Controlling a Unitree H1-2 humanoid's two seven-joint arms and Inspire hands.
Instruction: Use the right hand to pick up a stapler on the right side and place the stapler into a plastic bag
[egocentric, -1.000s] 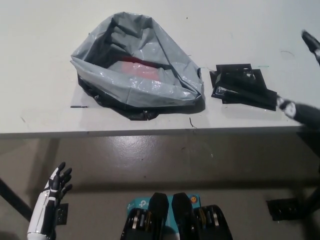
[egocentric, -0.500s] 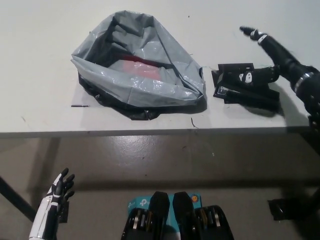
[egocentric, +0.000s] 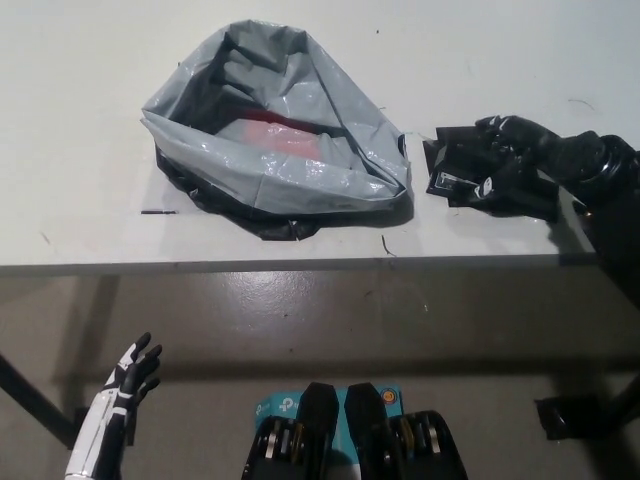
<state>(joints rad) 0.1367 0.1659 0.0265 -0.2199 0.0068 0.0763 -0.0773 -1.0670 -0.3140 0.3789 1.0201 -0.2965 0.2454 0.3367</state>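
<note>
Since half a sec ago the R hand (egocentric: 518, 160) has dropped from above the stapler's far side onto the stapler (egocentric: 450, 162). Its fingers, then stretched out & pointing away, are now curled down over the stapler's top. A sec ago only bits of the black arm showed at the pic's right edge. The L hand (egocentric: 132, 375) has shifted slightly rightward in the lower-left corner. Bag & stapler haven't moved.

Now: the R hand lies across the right part of the stapler, fingers bent over its far side, thumb on the near side, so the hand is clamped round it. The stapler, black, rests on the white table (egocentric: 80, 100) near the front edge, just right of the plastic bag (egocentric: 300, 170), w/ a narrow strip of tabletop btwn them. Only its left end shows clear of the hand. The black forearm comes in from the pic's right edge.

Plastic bag: grey, crumpled, mouth open upward, approx mid-table. Black shows along its near edge. Sth red (egocentric: 275, 135) shows inside it; can't tell what.

L hand: white w/ dark fingers, hangs below the table's front edge, over the floor. Its fingers are spread apart, holding nothing. A short dark mark (egocentric: 157, 211) lies on the table just left of the bag, near the front edge.
</note>
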